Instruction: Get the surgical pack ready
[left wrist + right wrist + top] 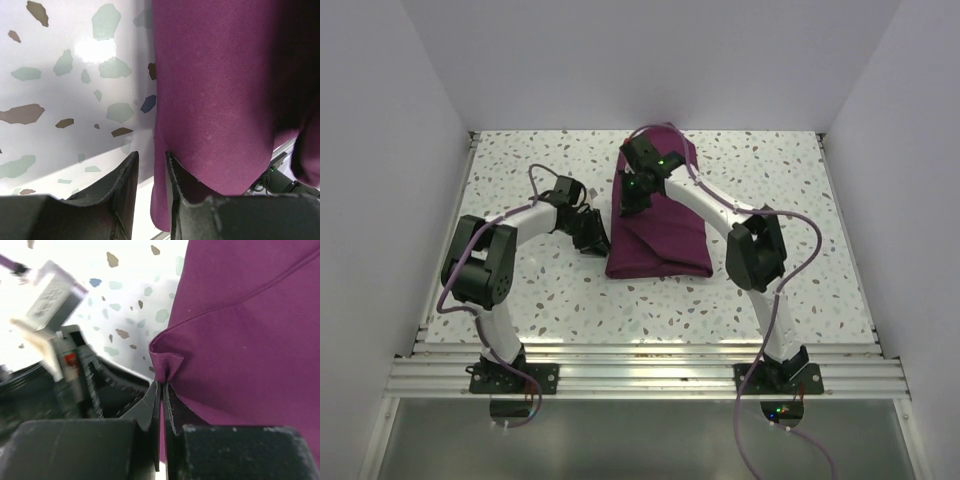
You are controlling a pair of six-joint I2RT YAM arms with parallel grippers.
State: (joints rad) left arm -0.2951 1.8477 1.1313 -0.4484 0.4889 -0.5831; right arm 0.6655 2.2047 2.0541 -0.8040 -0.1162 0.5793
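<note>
The surgical pack [665, 240] is a deep purple cloth, partly folded, lying at the middle of the speckled table [520, 170]. My right gripper [625, 205] reaches over it and is shut on a pinched fold at its left edge. In the right wrist view the jaws [162, 385] are closed on a small puckered corner of the cloth [250, 340]. My left gripper [594, 238] sits low at the cloth's left edge. In the left wrist view it [150, 162] is slightly open, with the cloth's edge [220, 100] lying in the gap and behind the right finger.
White walls close in the table on the left, back and right. An aluminium rail [640, 365] runs along the near edge. The left arm's wrist [75, 375] shows close beside my right gripper. Purple cables loop over both arms.
</note>
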